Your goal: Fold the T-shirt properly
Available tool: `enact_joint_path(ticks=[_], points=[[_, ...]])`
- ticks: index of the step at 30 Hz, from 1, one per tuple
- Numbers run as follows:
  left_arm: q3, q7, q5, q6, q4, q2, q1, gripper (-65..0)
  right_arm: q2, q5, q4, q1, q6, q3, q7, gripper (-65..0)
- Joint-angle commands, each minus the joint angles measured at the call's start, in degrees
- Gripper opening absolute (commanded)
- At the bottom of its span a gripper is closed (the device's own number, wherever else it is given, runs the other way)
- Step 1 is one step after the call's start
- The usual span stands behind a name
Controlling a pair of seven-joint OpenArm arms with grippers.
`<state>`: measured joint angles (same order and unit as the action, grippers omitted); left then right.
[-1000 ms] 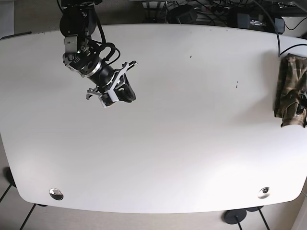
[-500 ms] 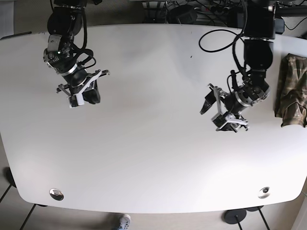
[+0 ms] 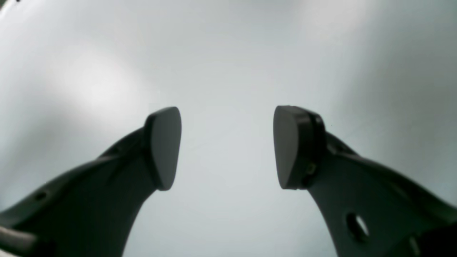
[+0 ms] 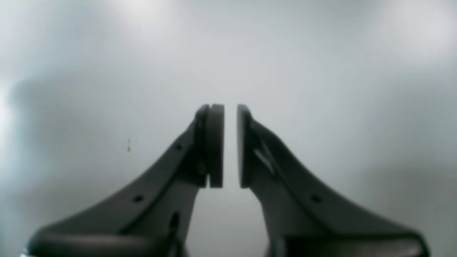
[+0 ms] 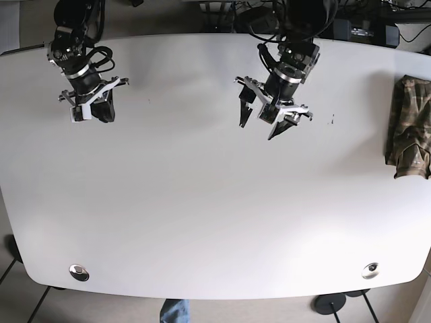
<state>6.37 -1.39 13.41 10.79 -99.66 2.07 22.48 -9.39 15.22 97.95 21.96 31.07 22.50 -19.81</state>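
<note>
The camouflage T-shirt (image 5: 409, 128) lies bunched in a narrow heap at the right edge of the white table (image 5: 215, 215), far from both grippers. My left gripper (image 5: 258, 130) hangs over the back centre of the table, open and empty. In the left wrist view its pads (image 3: 162, 146) stand wide apart over bare table. My right gripper (image 5: 103, 113) is over the back left corner. In the right wrist view (image 4: 230, 146) its pads (image 4: 215, 144) are nearly together with a thin gap and nothing between them.
Cables and dark devices (image 5: 350, 27) lie behind the table's far edge. Two metal discs (image 5: 79, 272) (image 5: 370, 270) sit in the front corners. A small dark mark (image 5: 332, 120) is on the tabletop. A leg in blue jeans (image 5: 176, 311) shows below the front edge.
My left arm came into view and swung from the right middle to the back centre, away from the shirt. My right arm moved left and back toward the corner.
</note>
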Motion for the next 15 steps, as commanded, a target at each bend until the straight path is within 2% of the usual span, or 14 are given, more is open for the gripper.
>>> enact_joint_path(ticks=[1,4,8,10,12,15], points=[[0.18,4.77,-0.53,-2.13,-3.07,-0.26,5.17,-28.1,-0.5,1.08,1.34,1.82,0.53,0.05,3.86,-59.3],[0.0,8.82,-0.62,-3.45,-8.78,0.0,16.68,-28.2,-0.68,1.17,2.75,7.8,0.71,0.31,8.25,-59.3],[-0.61,9.08,-0.62,-4.59,-13.97,0.09,30.49,-28.3,-0.68,1.61,6.8,17.47,0.8,0.58,10.54,-59.5],[-1.32,9.17,-0.71,-6.61,-15.02,0.0,37.7,-28.3,-0.41,1.61,10.4,23.89,0.8,0.66,10.63,-59.5],[-2.64,10.05,-0.71,-8.98,-15.02,0.09,41.3,-28.3,-0.33,1.7,11.98,27.58,0.8,0.58,10.63,-59.5],[-7.29,16.11,-0.71,-10.65,-13.97,-0.09,42.79,-28.3,-0.33,1.7,11.89,28.02,0.8,0.58,10.63,-59.5]])
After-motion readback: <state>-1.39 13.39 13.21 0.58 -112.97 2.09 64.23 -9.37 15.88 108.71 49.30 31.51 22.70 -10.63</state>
